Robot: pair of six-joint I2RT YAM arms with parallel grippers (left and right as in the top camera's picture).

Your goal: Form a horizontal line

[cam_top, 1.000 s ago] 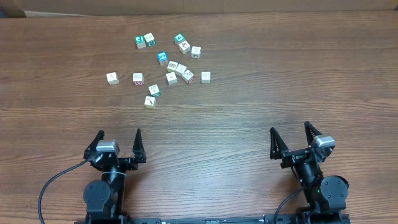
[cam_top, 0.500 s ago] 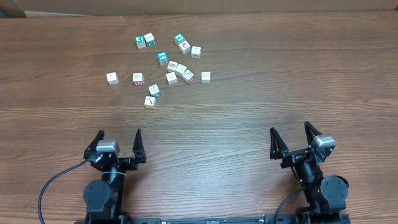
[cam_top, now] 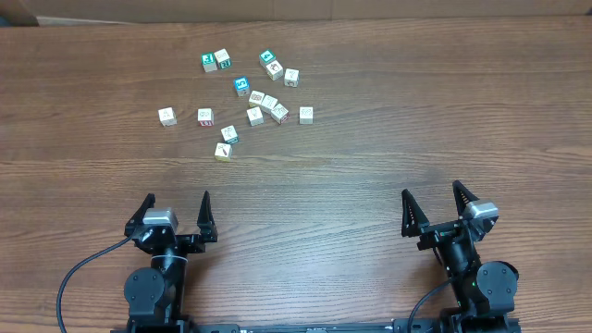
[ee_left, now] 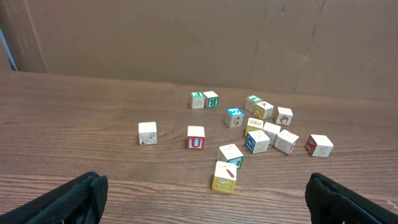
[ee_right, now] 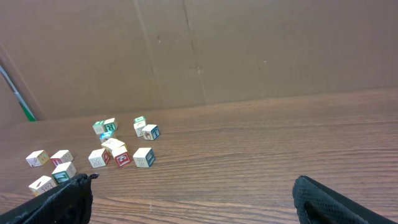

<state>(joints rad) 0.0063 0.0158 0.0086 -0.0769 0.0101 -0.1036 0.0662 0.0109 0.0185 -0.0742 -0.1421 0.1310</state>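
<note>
Overhead view has the small wooden cubes (cam_top: pixel 255 116) scattered in a loose cluster toward the far edge of the tabletop (cam_top: pixel 416 111), left of its middle, forming no single line; the blue-faced cube (cam_top: pixel 241 85) sits in the cluster's far part, while the left tool (cam_top: pixel 178 205) and the right tool (cam_top: pixel 431 191) stand wide open and empty by the near edge, well apart from the cubes

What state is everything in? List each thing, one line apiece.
left gripper: jaws open, empty, raised at the near edge.
right gripper: jaws open, empty, raised at the near edge.
wooden cubes: scattered loose, no row formed.
blue-faced cube: lying flat within the scatter, not held.
</note>
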